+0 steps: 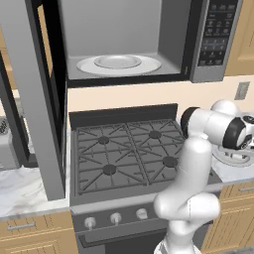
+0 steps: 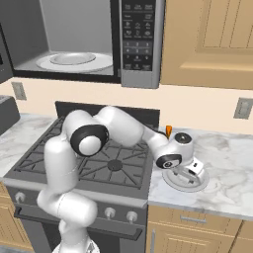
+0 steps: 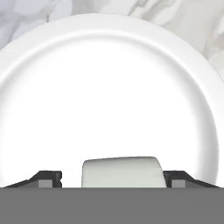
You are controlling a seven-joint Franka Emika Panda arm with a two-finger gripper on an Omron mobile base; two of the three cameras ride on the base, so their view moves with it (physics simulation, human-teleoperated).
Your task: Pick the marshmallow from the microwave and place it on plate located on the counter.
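The marshmallow (image 3: 121,171), a small off-white block, lies on the white plate (image 3: 109,26) between my gripper's (image 3: 113,180) two dark fingertips, with a gap on only one side of it. The gripper is open. In the right base view the gripper (image 2: 190,171) hangs low over the plate (image 2: 200,187), which sits on the marbled counter (image 2: 227,158) just right of the stove. From the left base view, a slice of the plate (image 1: 233,159) peeks out behind my arm. The microwave (image 2: 141,44) hangs above the stove with its door (image 1: 44,99) swung open.
Inside the microwave lies a pale grey turntable disc (image 1: 119,64). The black gas stove (image 1: 124,154) fills the space below it. A small orange object (image 2: 168,131) stands at the back of the counter near my wrist. A toaster (image 1: 7,144) sits on the left counter.
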